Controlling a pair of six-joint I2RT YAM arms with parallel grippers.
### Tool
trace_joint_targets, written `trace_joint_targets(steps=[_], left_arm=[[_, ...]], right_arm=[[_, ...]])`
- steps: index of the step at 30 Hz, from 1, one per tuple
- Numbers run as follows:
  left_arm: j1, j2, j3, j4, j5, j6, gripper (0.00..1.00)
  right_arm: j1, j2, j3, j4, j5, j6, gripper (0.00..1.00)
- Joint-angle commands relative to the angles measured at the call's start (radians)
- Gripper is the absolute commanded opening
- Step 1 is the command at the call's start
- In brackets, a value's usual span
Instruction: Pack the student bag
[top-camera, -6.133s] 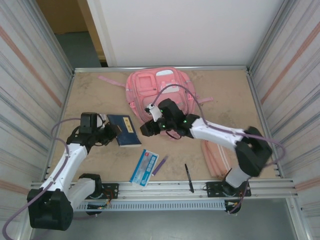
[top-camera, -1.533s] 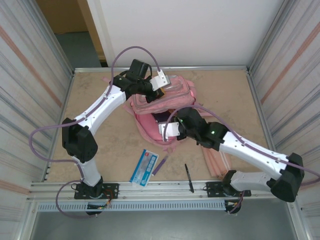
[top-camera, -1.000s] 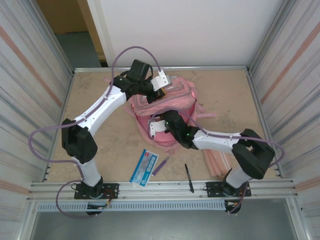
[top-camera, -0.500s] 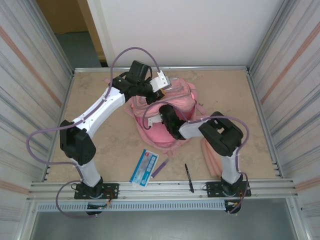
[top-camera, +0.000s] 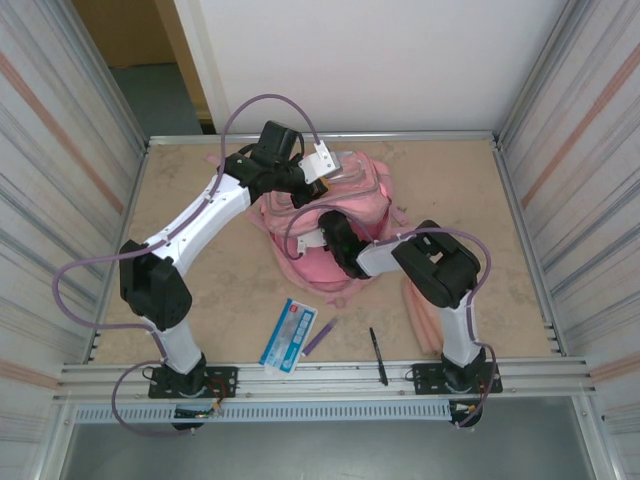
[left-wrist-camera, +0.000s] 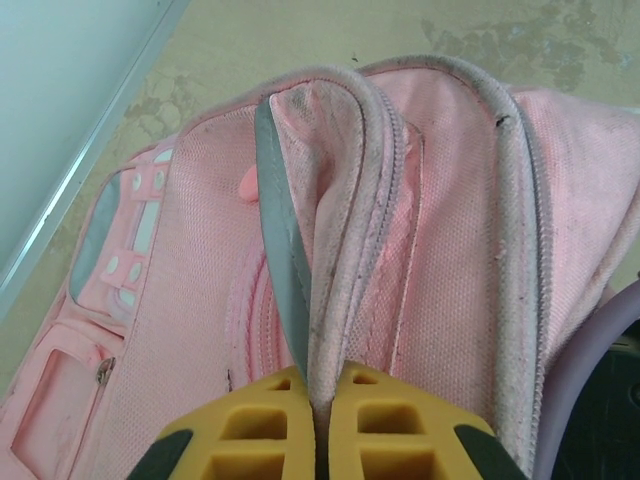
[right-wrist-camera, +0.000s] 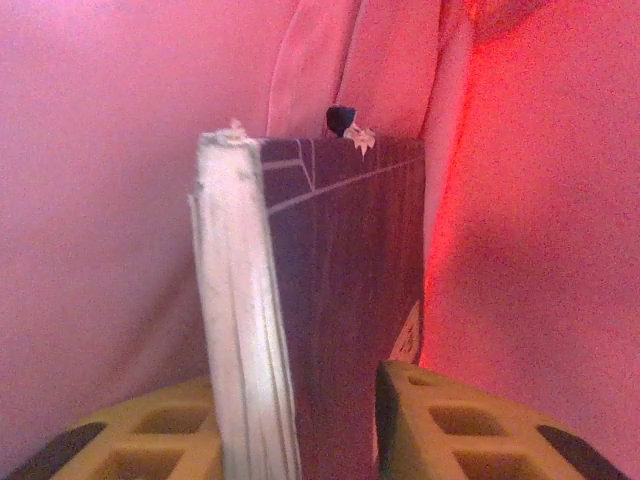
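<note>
Left hand (left-wrist-camera: 318, 435) pinches student bag (left-wrist-camera: 460, 260) rim, mouth held open, far-centre on counter (top-camera: 470, 180). Right hand (right-wrist-camera: 300, 420) inside bag, book (right-wrist-camera: 335, 290) between fingers (right-wrist-camera: 460, 420); clamped or loosening, you cannot tell. Risk: rim slips, mouth collapses; book tips, jams your pull-out.

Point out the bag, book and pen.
bag (top-camera: 368, 198): top external view, upper right side of the fabric.
book (right-wrist-camera: 340, 290): right wrist view, dark cover.
pen (top-camera: 377, 356): top external view, middle of the barrel.
</note>
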Motion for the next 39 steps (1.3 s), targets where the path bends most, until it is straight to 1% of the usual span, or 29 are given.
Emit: trace_joint_targets(steps=[1, 4, 11, 14, 17, 21, 22, 23, 25, 26, 29, 31, 33, 35, 36, 38, 39], left_arm=[[-0.005, -0.061, -0.004, 0.060, 0.030, -0.023, 0.00], [0.002, -0.050, 0.004, 0.062, 0.027, -0.039, 0.00], [0.010, -0.016, 0.020, 0.060, -0.004, -0.049, 0.00], [0.012, -0.004, 0.016, 0.064, -0.008, -0.046, 0.00], [0.015, 0.012, 0.016, 0.067, -0.011, -0.045, 0.00], [0.016, 0.027, 0.008, 0.079, -0.016, -0.057, 0.00], [0.016, 0.033, 0.003, 0.090, -0.015, -0.060, 0.02], [0.015, 0.040, 0.002, 0.097, -0.014, -0.066, 0.04], [0.016, 0.053, 0.002, 0.107, 0.001, -0.091, 0.07], [0.014, 0.059, 0.001, 0.110, 0.008, -0.104, 0.08], [0.011, 0.071, -0.010, 0.123, 0.024, -0.123, 0.13], [0.008, 0.082, -0.024, 0.127, 0.036, -0.137, 0.24], [0.008, 0.105, -0.021, 0.118, 0.057, -0.139, 0.32], [0.010, 0.134, 0.012, 0.074, 0.046, -0.130, 0.36], [0.010, 0.149, 0.035, 0.047, 0.033, -0.127, 0.38], [0.019, 0.168, 0.062, 0.018, -0.021, -0.166, 0.42], [0.028, 0.170, 0.071, 0.008, -0.049, -0.209, 0.44]], right_arm=[[-0.013, -0.078, -0.014, -0.150, -0.046, 0.120, 0.37], [-0.011, -0.160, -0.048, -0.201, -0.097, 0.175, 0.40], [0.000, -0.333, -0.097, -0.428, -0.266, 0.275, 0.44], [0.004, -0.399, -0.113, -0.528, -0.378, 0.314, 0.43], [0.020, -0.456, -0.145, -0.546, -0.412, 0.341, 0.43], [0.054, -0.538, -0.136, -0.722, -0.518, 0.398, 0.42], [0.067, -0.565, -0.147, -0.747, -0.545, 0.415, 0.41], [0.082, -0.592, -0.170, -0.733, -0.558, 0.433, 0.41], [0.117, -0.658, -0.232, -0.656, -0.558, 0.464, 0.41], [0.131, -0.688, -0.251, -0.649, -0.569, 0.470, 0.42], [0.160, -0.786, -0.286, -0.665, -0.598, 0.518, 0.42], [0.164, -0.863, -0.312, -0.668, -0.629, 0.553, 0.42], [0.160, -0.929, -0.340, -0.649, -0.654, 0.595, 0.42], [0.146, -0.974, -0.371, -0.600, -0.630, 0.651, 0.43], [0.139, -0.989, -0.386, -0.562, -0.585, 0.682, 0.43], [0.139, -1.009, -0.422, -0.454, -0.449, 0.743, 0.42], [0.137, -1.017, -0.440, -0.401, -0.376, 0.786, 0.43]])
